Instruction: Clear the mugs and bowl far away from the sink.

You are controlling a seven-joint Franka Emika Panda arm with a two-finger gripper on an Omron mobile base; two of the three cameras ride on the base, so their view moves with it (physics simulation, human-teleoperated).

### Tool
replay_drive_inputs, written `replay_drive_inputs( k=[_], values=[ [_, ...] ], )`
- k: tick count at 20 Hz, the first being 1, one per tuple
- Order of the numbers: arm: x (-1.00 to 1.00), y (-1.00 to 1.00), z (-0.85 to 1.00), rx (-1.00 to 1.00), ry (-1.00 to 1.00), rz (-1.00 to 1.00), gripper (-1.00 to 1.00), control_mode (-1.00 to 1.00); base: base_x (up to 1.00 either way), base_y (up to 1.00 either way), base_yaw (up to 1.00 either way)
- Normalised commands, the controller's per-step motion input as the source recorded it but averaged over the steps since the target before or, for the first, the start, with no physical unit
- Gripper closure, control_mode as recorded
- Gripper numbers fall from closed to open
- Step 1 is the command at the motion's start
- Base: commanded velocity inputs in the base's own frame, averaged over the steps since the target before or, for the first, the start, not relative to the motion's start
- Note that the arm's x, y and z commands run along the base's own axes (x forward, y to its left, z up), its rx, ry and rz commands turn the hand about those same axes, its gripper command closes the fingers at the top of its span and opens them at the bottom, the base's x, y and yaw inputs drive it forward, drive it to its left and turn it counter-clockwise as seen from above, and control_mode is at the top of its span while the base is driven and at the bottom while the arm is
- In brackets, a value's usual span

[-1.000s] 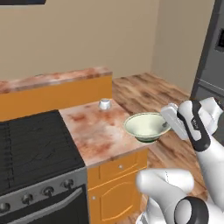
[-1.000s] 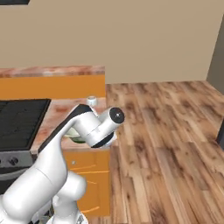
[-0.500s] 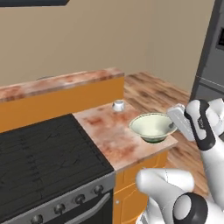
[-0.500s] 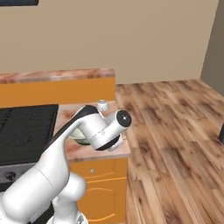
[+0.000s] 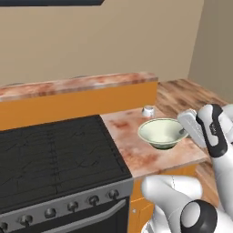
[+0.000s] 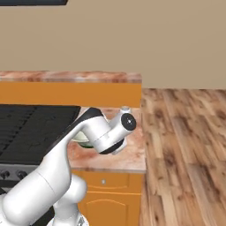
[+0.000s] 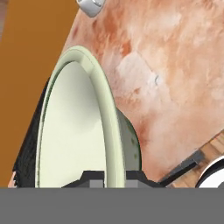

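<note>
The bowl point(image 5: 161, 132), wide, shallow and pale cream-green, hangs over the right end of the marbled counter point(image 5: 129, 148) beside the stove. My gripper point(image 5: 184, 132) is shut on its right rim. In the hand view the bowl point(image 7: 74, 131) stands edge-on, and its rim passes between the two finger tips of the gripper point(image 7: 114, 177). In the right base view my arm covers most of the bowl point(image 6: 84, 142). I cannot tell whether it touches the counter. The sink is out of view.
A small white-grey mug point(image 5: 148, 110) sits at the counter's back edge, also seen in the hand view point(image 7: 91, 6). A black stove point(image 5: 50, 159) lies left of the counter. A raised orange counter point(image 5: 77, 86) runs behind. Wooden floor point(image 6: 185, 145) lies to the right.
The whole picture has shifted, so the base has driven: stove and counter now sit further right and nearer. The bowl stays in my shut gripper and is now over the counter's right end.
</note>
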Motion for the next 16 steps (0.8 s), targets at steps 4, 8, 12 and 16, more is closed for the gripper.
replay_drive_inputs(
  k=[4,8,12,16],
  values=[
    [0.0,0.0,0.0,0.0,0.0,0.0,1.0,1.0,0.64,0.0,0.33],
    [0.0,0.0,0.0,0.0,0.0,0.0,1.0,1.0,0.65,-0.08,0.26],
    [0.18,0.0,-0.09,0.0,0.0,0.04,1.0,-1.0,0.52,-0.04,0.15],
    [0.93,0.0,-0.44,0.01,0.0,0.13,1.0,-1.0,0.0,0.0,0.0]
  ],
)
